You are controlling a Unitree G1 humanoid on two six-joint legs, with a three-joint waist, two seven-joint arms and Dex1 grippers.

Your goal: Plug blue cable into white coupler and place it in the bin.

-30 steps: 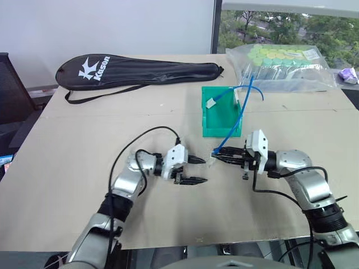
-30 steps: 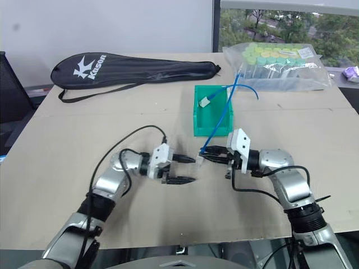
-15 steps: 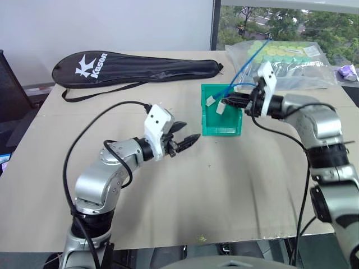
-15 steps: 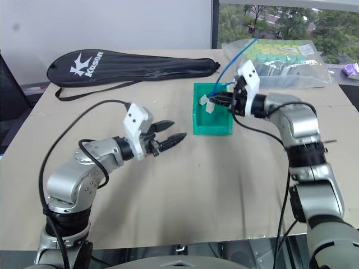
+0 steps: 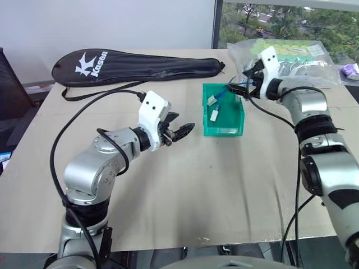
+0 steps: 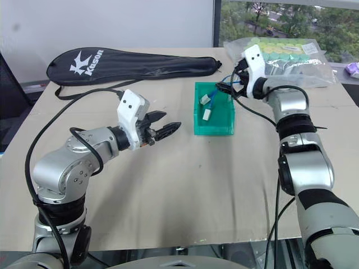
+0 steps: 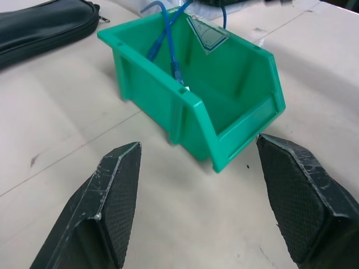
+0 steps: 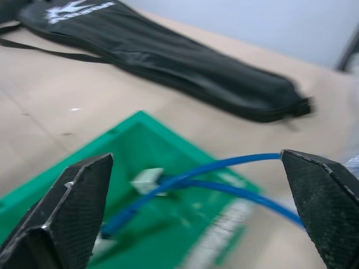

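Observation:
The green bin (image 5: 239, 115) stands on the table right of centre. Two blue cable ends lie inside it, each in a small white block. The white coupler (image 5: 216, 116) lies nearer the bin's front, and the blue cable (image 6: 213, 101) runs from it over the back rim. My right gripper (image 5: 245, 84) hovers open at the bin's back right corner; the blue cable (image 8: 224, 165) passes loosely between its fingers. My left gripper (image 5: 185, 123) is open and empty, raised above the table left of the bin (image 7: 196, 106) and pointing at it.
A long black racket bag (image 5: 134, 64) lies across the back of the table. A clear plastic bag of green-capped tubes (image 5: 291, 56) sits behind the bin at the back right. A small purple thing (image 5: 349, 71) lies at the far right edge.
My right gripper carried the cable and coupler from the table's front up to the bin and opened; they now lie in the bin. My left arm rose and turned toward the bin.

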